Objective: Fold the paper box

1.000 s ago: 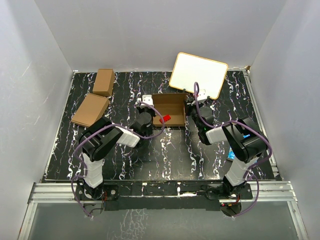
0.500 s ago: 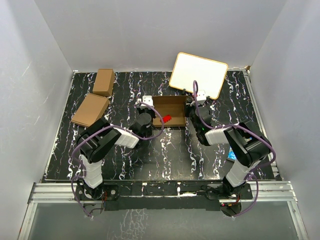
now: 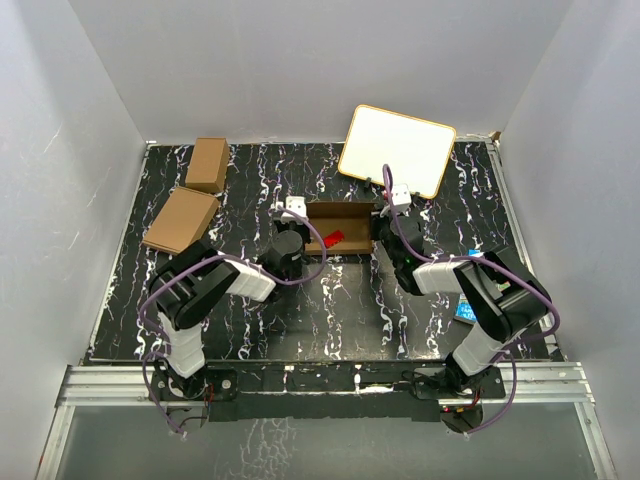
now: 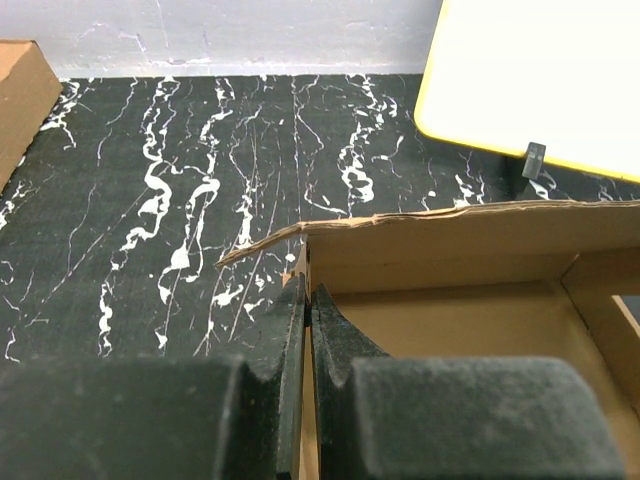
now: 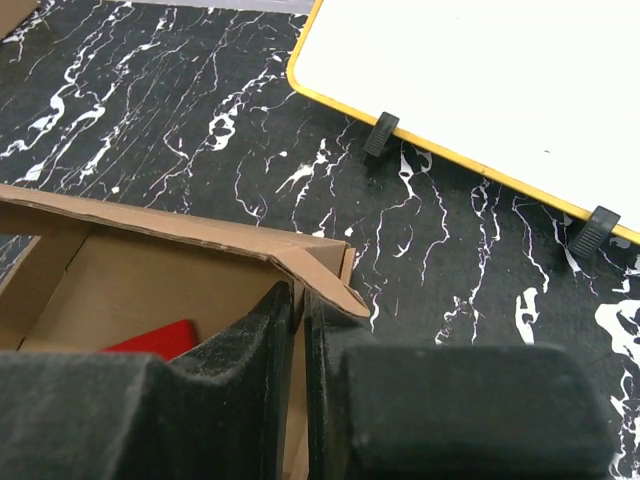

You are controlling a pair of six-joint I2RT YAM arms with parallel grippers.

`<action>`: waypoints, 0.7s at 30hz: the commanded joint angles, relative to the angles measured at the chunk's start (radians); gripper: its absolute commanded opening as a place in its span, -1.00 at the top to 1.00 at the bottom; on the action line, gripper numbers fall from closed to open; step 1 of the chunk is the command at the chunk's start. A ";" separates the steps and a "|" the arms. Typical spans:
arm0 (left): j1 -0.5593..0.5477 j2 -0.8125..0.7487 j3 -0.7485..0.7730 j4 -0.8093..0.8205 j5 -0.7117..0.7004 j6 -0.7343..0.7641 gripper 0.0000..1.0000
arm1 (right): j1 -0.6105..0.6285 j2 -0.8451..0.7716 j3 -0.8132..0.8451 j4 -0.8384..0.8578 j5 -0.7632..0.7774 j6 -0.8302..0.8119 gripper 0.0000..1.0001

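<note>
The paper box (image 3: pixel 340 224) is brown cardboard, open-topped, at the table's middle back, with a red object (image 3: pixel 329 238) inside. My left gripper (image 3: pixel 293 207) is shut on the box's left side wall; in the left wrist view (image 4: pixel 308 300) the thin wall sits pinched between the pads. My right gripper (image 3: pixel 387 210) is shut on the right side wall, seen in the right wrist view (image 5: pixel 298 305). The box's back wall (image 4: pixel 450 225) stands upright and its top edge leans over the interior. The red object shows in the right wrist view (image 5: pixel 155 338).
A white board with a yellow rim (image 3: pixel 396 150) stands tilted just behind the box on black clips (image 5: pixel 379 134). Two other brown cartons (image 3: pixel 207 163) (image 3: pixel 181 219) lie at the back left. A blue item (image 3: pixel 464 311) lies by the right arm.
Both grippers have moved slightly toward the front of the table with the box walls in them. The box looks narrower front to back from above.
</note>
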 commanded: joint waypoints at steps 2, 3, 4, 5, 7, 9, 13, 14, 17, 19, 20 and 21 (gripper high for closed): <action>-0.046 -0.045 -0.021 -0.016 0.083 -0.025 1.00 | 0.031 -0.048 -0.029 0.039 -0.079 -0.019 0.72; -0.050 -0.044 -0.026 -0.016 0.079 -0.024 1.00 | 0.031 -0.049 -0.033 0.038 -0.077 -0.027 0.72; -0.054 -0.045 -0.029 -0.015 0.075 -0.022 1.00 | 0.031 -0.051 -0.034 0.035 -0.073 -0.033 0.72; -0.057 -0.045 -0.034 -0.015 0.072 -0.022 1.00 | 0.031 -0.052 -0.038 0.034 -0.070 -0.038 0.72; -0.064 -0.051 -0.041 -0.014 0.065 -0.023 1.00 | 0.031 -0.053 -0.043 0.034 -0.064 -0.054 0.72; -0.066 -0.059 -0.046 -0.016 0.062 -0.024 1.00 | 0.029 -0.054 -0.049 0.034 -0.057 -0.065 0.72; -0.071 -0.093 -0.042 -0.083 0.060 -0.036 0.92 | 0.029 -0.046 -0.051 0.036 -0.050 -0.081 0.75; -0.071 -0.104 -0.041 -0.099 0.062 -0.040 0.85 | 0.028 -0.043 -0.051 0.038 -0.050 -0.084 0.76; -0.071 -0.145 -0.046 -0.139 0.066 -0.052 0.65 | 0.029 -0.034 -0.052 0.046 -0.045 -0.092 0.78; -0.071 -0.170 -0.056 -0.163 0.070 -0.058 0.49 | 0.028 -0.033 -0.053 0.047 -0.043 -0.095 0.79; -0.071 -0.182 -0.063 -0.175 0.070 -0.063 0.44 | 0.025 -0.033 -0.054 0.048 -0.043 -0.095 0.79; -0.071 -0.194 -0.070 -0.188 0.068 -0.069 0.40 | 0.023 -0.032 -0.054 0.049 -0.043 -0.095 0.80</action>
